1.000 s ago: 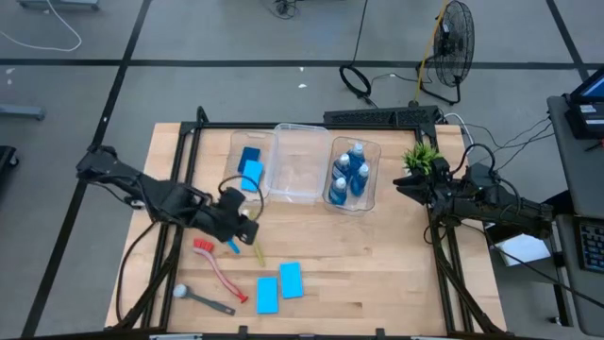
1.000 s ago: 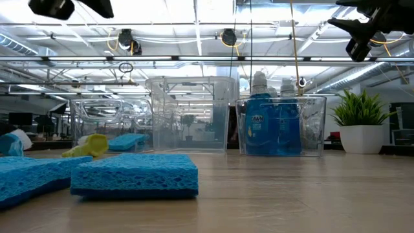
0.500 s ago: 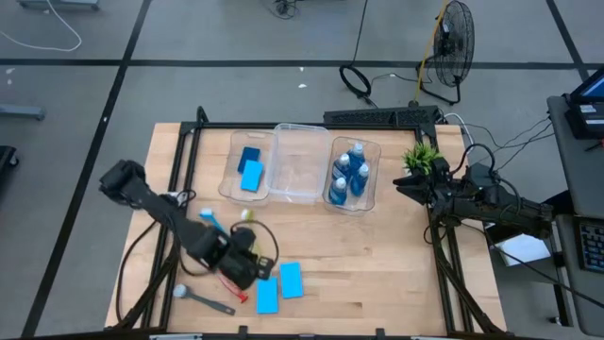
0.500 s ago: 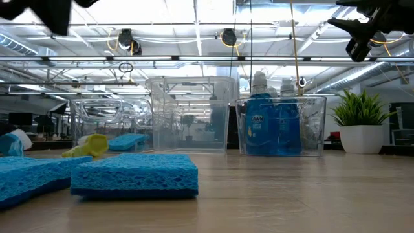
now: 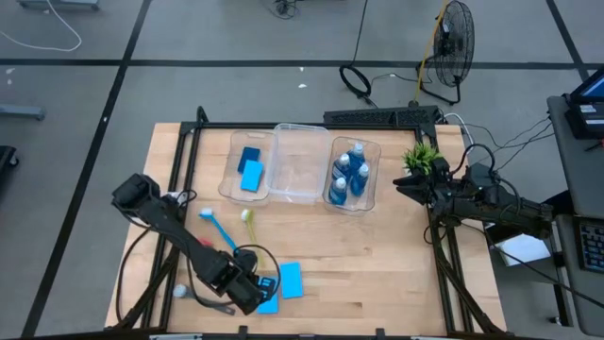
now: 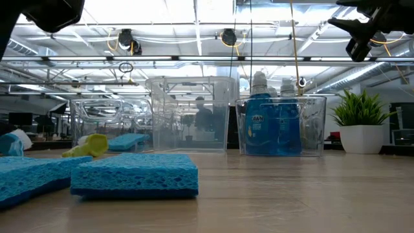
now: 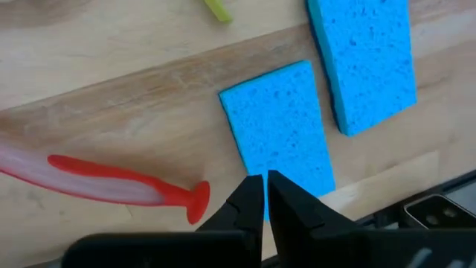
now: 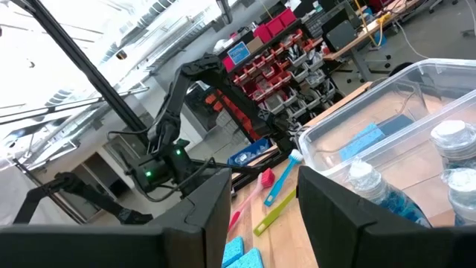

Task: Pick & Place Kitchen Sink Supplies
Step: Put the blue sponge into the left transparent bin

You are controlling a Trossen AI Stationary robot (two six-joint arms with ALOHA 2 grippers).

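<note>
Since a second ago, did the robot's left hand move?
Yes. The left gripper has swung away from the clear bins toward the table's near edge, and now sits over the blue sponges.

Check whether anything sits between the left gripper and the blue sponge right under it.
Nothing visible does. The left gripper hangs directly over the near sponge, jaws nearly shut. The second sponge lies beside it and the red brush off to the other side, both clear.

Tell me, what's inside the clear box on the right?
The right clear bin holds blue-liquid bottles with pale caps, standing upright. From above about four caps show; from table height only two show, the others covered behind them.
</note>
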